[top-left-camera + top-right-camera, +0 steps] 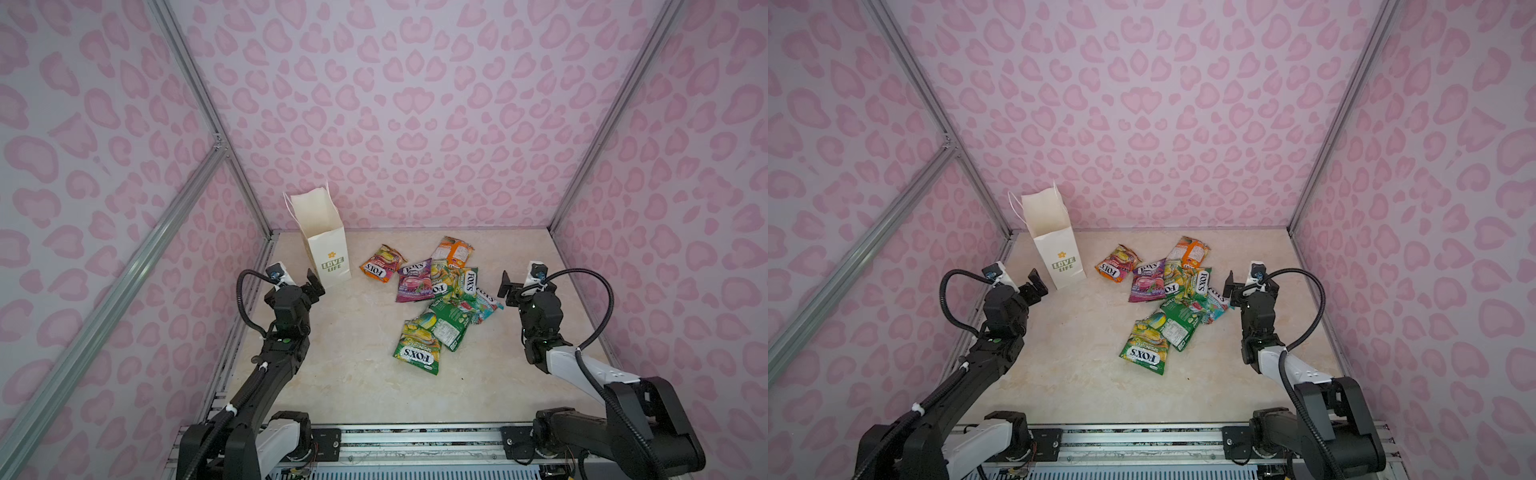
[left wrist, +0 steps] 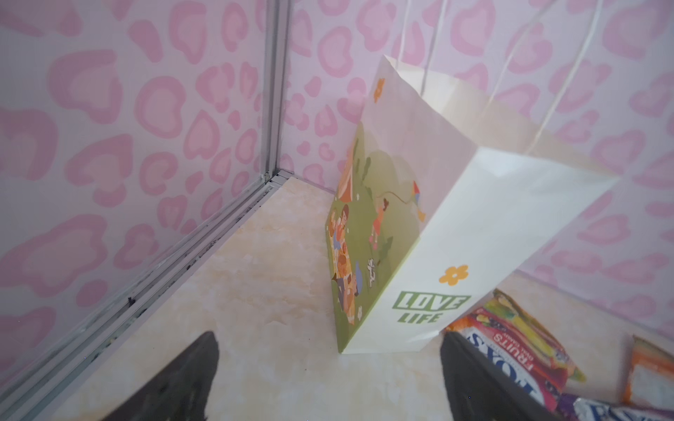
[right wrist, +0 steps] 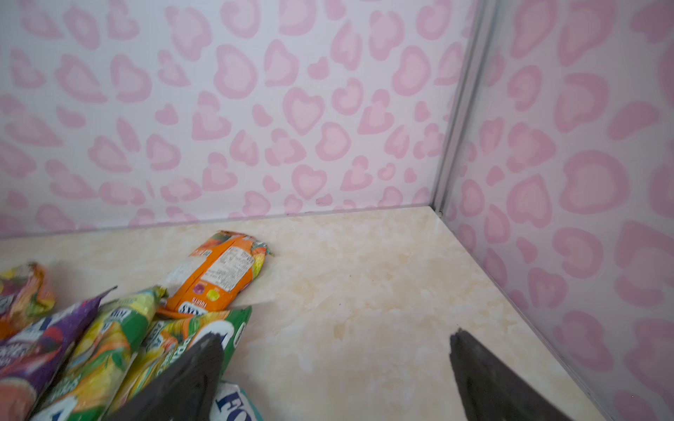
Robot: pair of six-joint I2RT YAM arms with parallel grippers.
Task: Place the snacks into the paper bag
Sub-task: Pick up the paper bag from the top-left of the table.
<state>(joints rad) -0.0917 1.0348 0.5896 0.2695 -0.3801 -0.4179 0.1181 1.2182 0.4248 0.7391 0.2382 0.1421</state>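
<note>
Glossy, crinkly FOX'S candy packets (image 1: pixel 436 299) lay overlapping mid-bench (image 1: pixel 353 374). Tall cream-white paper bag (image 1: pixel 326 245) stood upright, mouth open, near the back-left corner. Left hand (image 1: pixel 315 284) hovered beside the bag, jaws spread, empty. Right hand (image 1: pixel 508 289) was raised beside the pile, likewise agape.

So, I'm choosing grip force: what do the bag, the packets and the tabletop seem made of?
Bag: matte cream paper, by its sharp folds. Packets: glossy plastic film, probably, crinkled and glinting. Tabletop: smooth marble-look surface; stone or laminate, cannot tell.
</note>
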